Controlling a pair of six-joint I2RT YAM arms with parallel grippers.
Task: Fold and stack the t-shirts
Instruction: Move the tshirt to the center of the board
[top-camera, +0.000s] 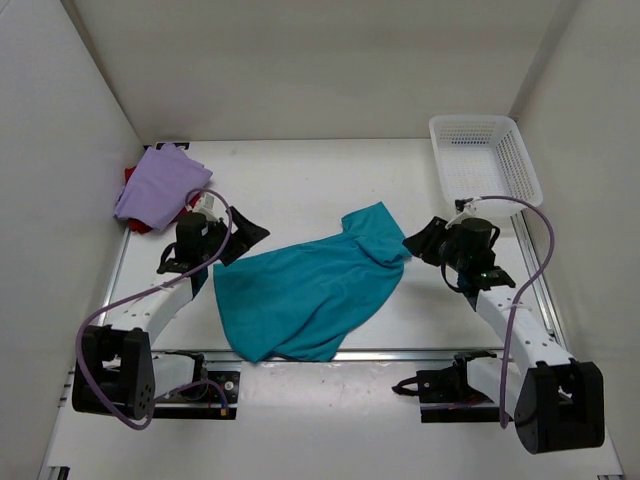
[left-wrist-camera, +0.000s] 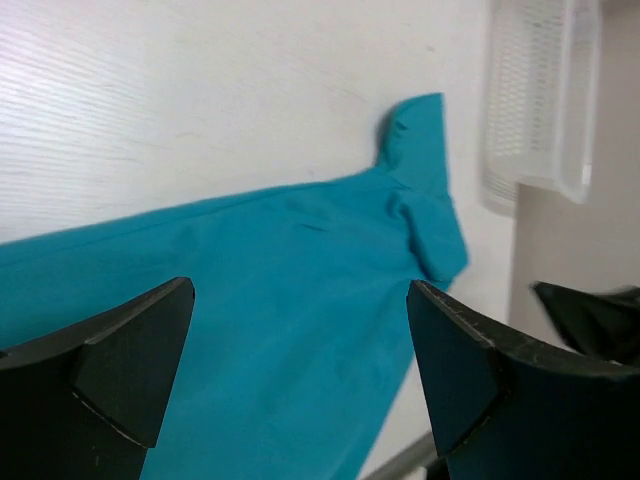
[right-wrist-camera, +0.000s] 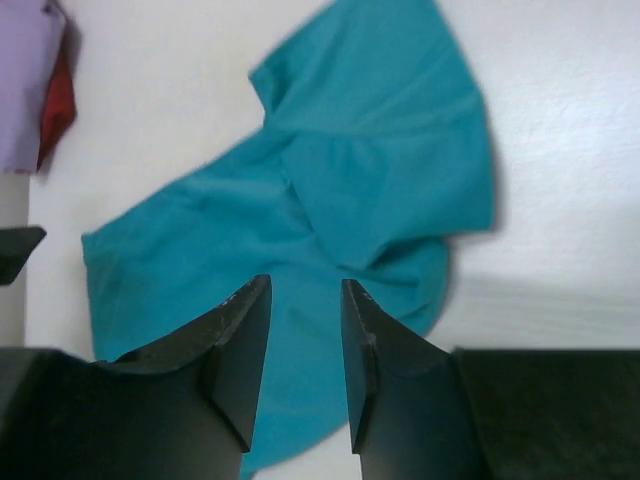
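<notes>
- Top view: teal t-shirt (top-camera: 300, 295) lies crumpled, mostly flat, on the white table (top-camera: 300, 180), centre of frame. One sleeve or corner is folded over at its upper right.
- Top view: lavender t-shirt (top-camera: 160, 185) is folded at upper left against the wall. It sits on the dark red t-shirt (top-camera: 133, 178), which only peeks out at the edges. Both are well apart from the teal one.
- Top view: left gripper (top-camera: 248, 235) is at the teal shirt's upper-left edge and right gripper (top-camera: 422, 240) is just beside its folded upper-right corner. Can't tell contact from here.
- Top view: white mesh basket (top-camera: 525, 165) is at upper right with nothing visible inside.
- Left wrist: left gripper (left-wrist-camera: 300, 300) has its jaws spread wide with nothing between them. Teal t-shirt (left-wrist-camera: 300, 240) fills the lower centre, its folded corner pointing to upper right. Basket (left-wrist-camera: 535, 100) is at the upper right edge.
- Right wrist: right gripper (right-wrist-camera: 305, 300) has its jaws apart by a narrow gap and no cloth pinched in it. It sits above the teal t-shirt (right-wrist-camera: 370, 170), whose folded flap is in the upper centre.
- Right wrist: lavender t-shirt (right-wrist-camera: 25, 80) is in the upper left corner, with a strip of the dark red t-shirt (right-wrist-camera: 58, 110) beside it.
</notes>
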